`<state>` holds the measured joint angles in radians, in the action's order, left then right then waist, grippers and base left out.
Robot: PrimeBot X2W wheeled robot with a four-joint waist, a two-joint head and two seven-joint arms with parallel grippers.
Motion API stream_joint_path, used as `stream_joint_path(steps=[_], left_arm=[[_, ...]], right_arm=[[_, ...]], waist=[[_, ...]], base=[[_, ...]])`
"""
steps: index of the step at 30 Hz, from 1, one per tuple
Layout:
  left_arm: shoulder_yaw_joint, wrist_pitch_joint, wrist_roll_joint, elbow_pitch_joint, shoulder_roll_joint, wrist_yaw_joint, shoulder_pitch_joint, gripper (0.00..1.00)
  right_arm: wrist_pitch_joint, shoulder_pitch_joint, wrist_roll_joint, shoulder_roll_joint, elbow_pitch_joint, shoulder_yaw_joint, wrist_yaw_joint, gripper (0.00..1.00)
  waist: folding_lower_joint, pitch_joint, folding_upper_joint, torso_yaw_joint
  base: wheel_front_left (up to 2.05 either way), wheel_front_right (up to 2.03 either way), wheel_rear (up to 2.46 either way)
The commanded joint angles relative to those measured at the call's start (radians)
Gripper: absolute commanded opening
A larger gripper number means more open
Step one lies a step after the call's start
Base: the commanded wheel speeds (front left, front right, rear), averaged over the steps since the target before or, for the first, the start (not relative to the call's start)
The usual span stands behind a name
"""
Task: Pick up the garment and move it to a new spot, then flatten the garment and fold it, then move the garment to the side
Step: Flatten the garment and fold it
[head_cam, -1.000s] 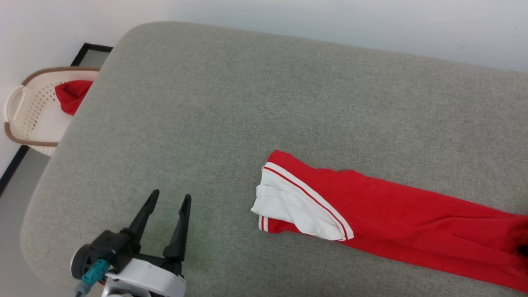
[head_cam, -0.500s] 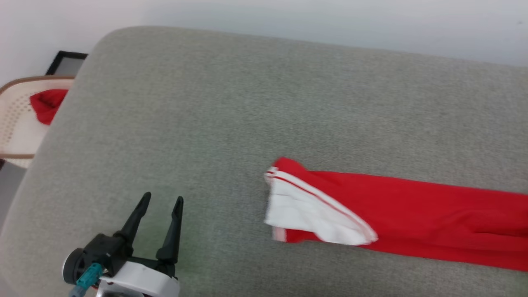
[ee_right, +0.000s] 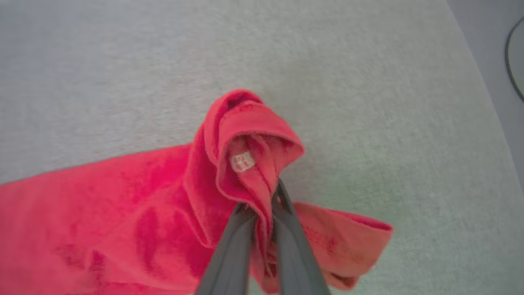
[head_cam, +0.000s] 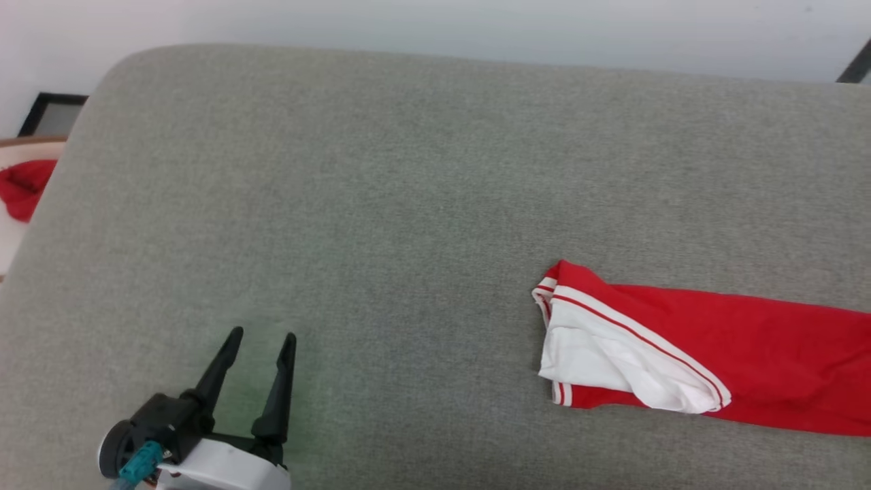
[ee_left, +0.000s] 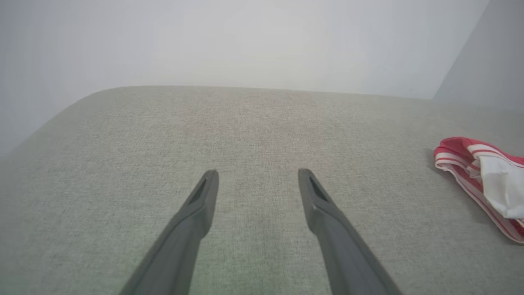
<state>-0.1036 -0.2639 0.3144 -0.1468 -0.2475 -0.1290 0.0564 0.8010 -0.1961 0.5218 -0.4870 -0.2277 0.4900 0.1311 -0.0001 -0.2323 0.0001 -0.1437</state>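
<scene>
The garment [head_cam: 714, 340], red with a white sleeve and red-and-white striped trim, lies stretched out on the grey cushion [head_cam: 381, 204] at the right and runs off the head view's right edge. In the right wrist view my right gripper [ee_right: 264, 200] is shut on a bunched red fold of the garment [ee_right: 143, 205], lifted a little, with a small white label [ee_right: 242, 161] showing. My left gripper [head_cam: 262, 335] stands open over bare cushion at the lower left, well apart from the cloth. The left wrist view shows its fingers [ee_left: 204, 196] spread, with the garment's sleeve end [ee_left: 483, 180] far right.
A beige basket [head_cam: 8, 238] holding a small red cloth [head_cam: 20, 187] sits past the cushion's left edge, beside a black frame [head_cam: 47, 112]. A pale wall runs behind the cushion. A dark bar [head_cam: 859, 62] shows at the top right corner.
The head camera has swung to the right, so the basket slid left in the picture. The garment's sleeve end has been dragged rightward across the cushion. The left gripper stayed open.
</scene>
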Motion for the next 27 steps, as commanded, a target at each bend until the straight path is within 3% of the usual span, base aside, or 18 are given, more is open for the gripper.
stream_joint_path(steps=[1, 10, 14, 19, 27], left_arm=[[0.000, 0.000, 0.003, -0.003, -0.002, -0.002, -0.007, 1.00], [-0.007, 0.000, 0.012, -0.033, 0.021, -0.002, -0.026, 1.00], [-0.012, 0.000, 0.019, -0.043, 0.029, -0.002, -0.039, 1.00], [-0.017, 0.000, 0.025, -0.045, 0.035, -0.002, -0.034, 1.00], [-0.025, 0.000, 0.038, -0.051, 0.039, -0.002, -0.015, 1.00]], right_arm=[[0.005, -0.009, 0.014, 0.006, 0.032, -0.031, -0.001, 0.00], [0.120, 0.049, 0.150, 0.165, 0.391, -0.265, -0.001, 0.00], [0.166, 0.048, 0.176, 0.211, 0.481, -0.391, -0.001, 0.00], [0.155, 0.001, 0.147, 0.218, 0.491, -0.534, -0.001, 0.00], [0.051, -0.067, 0.127, 0.209, 0.351, -0.672, -0.001, 0.00]], waist=[[0.0001, 0.012, -0.0001, 0.012], [0.0001, 0.062, -0.0001, 0.015], [0.0001, 0.070, -0.0001, 0.000], [0.0001, 0.064, -0.0001, -0.031], [0.0001, 0.038, -0.0001, -0.077]], base=[[0.00, 0.00, 0.00], [0.00, 0.00, 0.00], [0.00, 0.00, 0.00], [0.00, 0.00, 0.00], [0.00, 0.00, 0.00]])
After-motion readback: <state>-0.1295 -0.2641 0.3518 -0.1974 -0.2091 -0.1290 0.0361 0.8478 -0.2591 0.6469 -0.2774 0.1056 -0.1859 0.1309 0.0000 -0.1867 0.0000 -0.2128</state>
